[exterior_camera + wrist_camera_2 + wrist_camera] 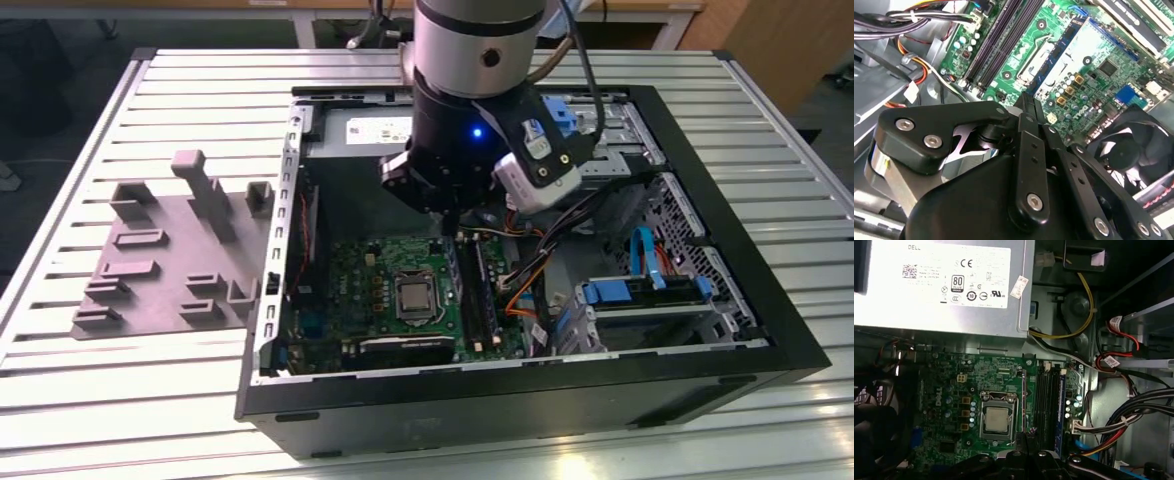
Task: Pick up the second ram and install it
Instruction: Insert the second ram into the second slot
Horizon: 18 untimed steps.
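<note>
Black case [534, 400] (open-topped), blue ram [1061, 410] seated on motherboard [944, 405], end effector [1026, 100] pressed together

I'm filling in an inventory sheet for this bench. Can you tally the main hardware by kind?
Open computer case: 1
Green motherboard: 1
Processor in its socket: 1
Power supply with a pale label: 1
Black cooling fan: 1
Grey fixture tray beside the case: 1
Total: 6
</note>
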Each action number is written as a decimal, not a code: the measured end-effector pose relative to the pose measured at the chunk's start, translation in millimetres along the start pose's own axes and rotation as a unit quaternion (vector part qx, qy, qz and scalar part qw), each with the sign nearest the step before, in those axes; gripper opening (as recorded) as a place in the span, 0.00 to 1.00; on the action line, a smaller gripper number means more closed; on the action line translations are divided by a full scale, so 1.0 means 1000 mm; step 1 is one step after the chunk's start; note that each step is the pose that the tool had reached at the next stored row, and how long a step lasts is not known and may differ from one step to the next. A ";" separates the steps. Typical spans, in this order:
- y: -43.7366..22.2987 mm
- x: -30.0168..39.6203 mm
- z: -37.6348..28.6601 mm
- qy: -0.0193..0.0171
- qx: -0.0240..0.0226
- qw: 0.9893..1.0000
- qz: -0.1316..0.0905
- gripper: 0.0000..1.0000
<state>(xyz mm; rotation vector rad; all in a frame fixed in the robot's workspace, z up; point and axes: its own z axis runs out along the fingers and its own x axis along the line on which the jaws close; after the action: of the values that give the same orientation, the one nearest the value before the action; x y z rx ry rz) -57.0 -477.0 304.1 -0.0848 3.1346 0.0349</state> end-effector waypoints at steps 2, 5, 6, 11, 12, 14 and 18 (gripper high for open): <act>-0.0007 -0.0013 0.0023 0.000 0.000 1.000 0.002 0.12; -0.0018 -0.0026 0.0058 0.000 0.000 1.000 0.006 0.12; -0.0021 -0.0031 0.0069 0.000 0.000 1.000 0.007 0.12; -0.0028 -0.0065 0.0108 0.000 0.000 1.000 0.012 0.12; -0.0029 -0.0073 0.0116 0.000 -0.001 1.000 0.013 0.12; -0.0030 -0.0086 0.0131 0.000 -0.001 1.000 0.015 0.12; -0.0031 -0.0095 0.0160 0.000 -0.001 1.000 0.018 0.12</act>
<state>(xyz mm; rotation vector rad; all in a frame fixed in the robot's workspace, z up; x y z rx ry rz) -47.3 -479.3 288.1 -0.0288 3.1350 0.0382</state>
